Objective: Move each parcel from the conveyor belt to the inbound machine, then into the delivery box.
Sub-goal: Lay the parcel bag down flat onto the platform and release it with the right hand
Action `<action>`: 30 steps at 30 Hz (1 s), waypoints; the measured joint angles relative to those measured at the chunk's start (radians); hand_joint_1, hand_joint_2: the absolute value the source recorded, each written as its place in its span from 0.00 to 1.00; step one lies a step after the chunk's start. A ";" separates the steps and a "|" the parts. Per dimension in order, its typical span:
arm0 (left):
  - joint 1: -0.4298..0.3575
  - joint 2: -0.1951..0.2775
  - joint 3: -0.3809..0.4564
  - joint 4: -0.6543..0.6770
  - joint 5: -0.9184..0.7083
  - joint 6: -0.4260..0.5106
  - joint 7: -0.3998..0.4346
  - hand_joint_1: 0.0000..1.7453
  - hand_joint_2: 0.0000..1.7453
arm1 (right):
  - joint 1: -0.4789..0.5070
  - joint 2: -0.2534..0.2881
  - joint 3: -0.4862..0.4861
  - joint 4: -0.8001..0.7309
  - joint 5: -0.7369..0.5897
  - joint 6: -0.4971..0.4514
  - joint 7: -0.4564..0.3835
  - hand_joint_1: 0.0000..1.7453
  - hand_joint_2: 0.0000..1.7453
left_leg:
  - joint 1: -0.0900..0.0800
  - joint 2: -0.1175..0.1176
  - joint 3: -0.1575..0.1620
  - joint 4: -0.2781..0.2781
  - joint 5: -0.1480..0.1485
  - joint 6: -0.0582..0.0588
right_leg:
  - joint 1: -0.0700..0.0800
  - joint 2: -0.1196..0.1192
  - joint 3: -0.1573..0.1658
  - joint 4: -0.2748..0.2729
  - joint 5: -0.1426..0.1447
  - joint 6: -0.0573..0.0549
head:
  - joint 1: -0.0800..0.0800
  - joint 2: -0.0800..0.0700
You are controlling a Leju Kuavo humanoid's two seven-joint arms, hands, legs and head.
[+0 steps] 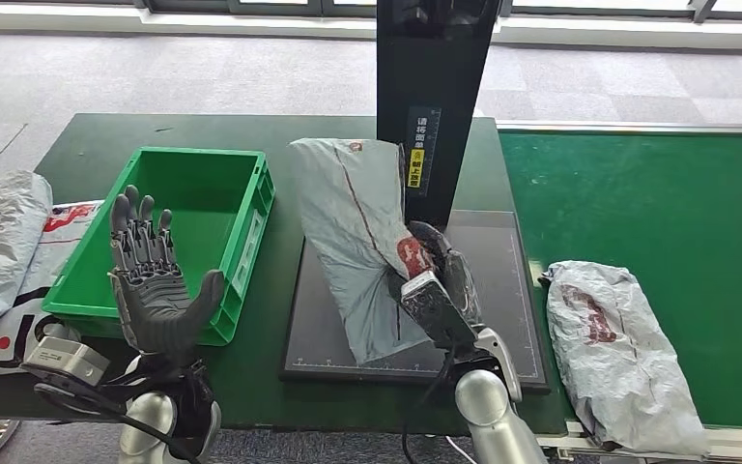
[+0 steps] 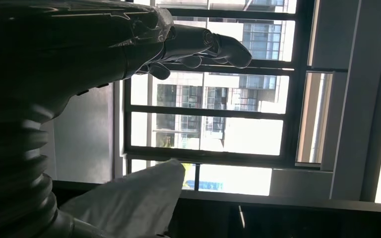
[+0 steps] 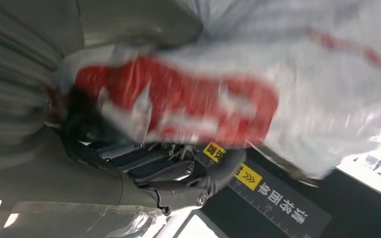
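parcel [image 1: 353, 227] in grey crinkled plastic, long and flattish, with a thin dark red line running down its length and a red and white printed patch midway along its right edge, lies tilted over the left part of the inbound machine's dark scanning plate [image 1: 502, 290], its upper end leaning toward the black upright column [image 1: 435, 87] with the yellow label. the right hand [image 1: 435, 275] holds it midway along its right edge beside the red patch, the fingers closed round the plastic; in the right wrist view the red patch [image 3: 178, 101] sits blurred just against the dark fingers [image 3: 168, 171].

a second grey parcel [image 1: 618, 348], wrinkled and bearing a faint red mark, lies on the green conveyor belt [image 1: 657, 193] near its front left corner, just beside the scanning plate.

the left hand [image 1: 155, 285] stands raised and empty with the palm showing and the fingers wide apart, in front of the near wall of the green delivery box [image 1: 251, 217], which sits on the dark green table [image 1: 97, 145] toward its left side. more grey and white parcels [image 1: 5, 237] are heaped at the table's left edge, beside the box.
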 joint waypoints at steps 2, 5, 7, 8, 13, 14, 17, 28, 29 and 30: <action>-0.001 0.000 0.000 0.000 0.000 0.000 0.000 0.00 1.00 | -0.008 -0.001 0.001 0.016 0.000 -0.007 0.002 0.00 1.00 | 0.000 0.000 0.000 0.000 0.000 0.000 | 0.000 0.000 0.000 0.000 0.000 0.000 | 0.000 0.000; -0.002 0.001 0.000 0.001 0.002 0.000 0.000 0.00 1.00 | -0.018 -0.003 0.002 0.032 0.000 -0.018 0.003 0.00 1.00 | 0.000 0.000 0.000 0.000 0.000 0.000 | 0.000 0.000 0.000 0.000 0.000 0.000 | 0.000 0.000; -0.002 0.001 0.000 0.001 0.002 0.000 0.000 0.00 1.00 | -0.021 -0.003 0.002 0.040 0.000 -0.026 0.004 0.00 1.00 | 0.000 0.000 0.000 0.000 0.000 0.000 | 0.000 0.000 0.000 0.000 0.000 0.000 | 0.000 0.000; -0.002 0.001 0.000 0.001 0.002 0.000 0.000 0.00 1.00 | -0.022 -0.003 0.002 0.044 0.000 -0.029 0.004 0.00 1.00 | 0.000 0.000 0.000 0.000 0.000 0.000 | 0.000 0.000 0.000 0.000 0.000 0.000 | 0.000 0.000; -0.003 0.001 0.000 0.001 0.002 0.000 0.000 0.00 1.00 | -0.026 -0.004 0.002 0.058 0.000 -0.034 0.004 0.00 1.00 | 0.000 0.000 0.000 0.000 0.000 0.000 | 0.000 0.000 0.000 0.000 0.000 0.000 | 0.000 0.000; -0.003 0.001 0.000 0.001 0.002 0.000 0.000 0.00 1.00 | -0.027 -0.005 0.002 0.060 0.000 -0.034 0.004 0.00 1.00 | 0.000 0.000 0.000 0.000 0.000 0.000 | 0.000 0.000 0.000 0.000 0.000 0.000 | 0.000 0.000; -0.003 0.002 0.000 0.001 0.002 0.000 0.000 0.00 1.00 | -0.030 -0.006 0.002 0.066 0.000 -0.040 0.004 0.00 1.00 | 0.000 0.000 0.000 0.000 0.000 0.000 | 0.000 0.000 0.000 0.000 0.000 0.000 | 0.000 0.000; -0.003 0.004 0.000 0.001 0.003 0.008 0.000 0.00 1.00 | -0.030 -0.029 0.002 0.033 0.021 -0.157 -0.003 0.00 1.00 | 0.000 0.000 0.000 0.000 0.000 0.000 | 0.000 0.000 0.000 0.000 0.000 0.000 | 0.000 0.000; -0.003 0.004 0.000 0.002 0.003 0.012 0.000 0.00 1.00 | -0.025 -0.030 0.002 0.014 0.026 -0.199 -0.021 0.00 1.00 | 0.000 0.000 0.000 0.000 0.000 0.000 | 0.000 0.000 -0.001 0.000 0.000 0.000 | 0.000 0.000; -0.004 0.004 0.000 0.004 0.001 0.018 0.000 0.00 1.00 | -0.018 -0.031 0.001 -0.011 0.029 -0.250 -0.046 0.00 1.00 | 0.000 0.000 0.000 0.000 0.000 0.000 | 0.000 0.000 -0.001 0.000 0.000 0.000 | 0.000 0.000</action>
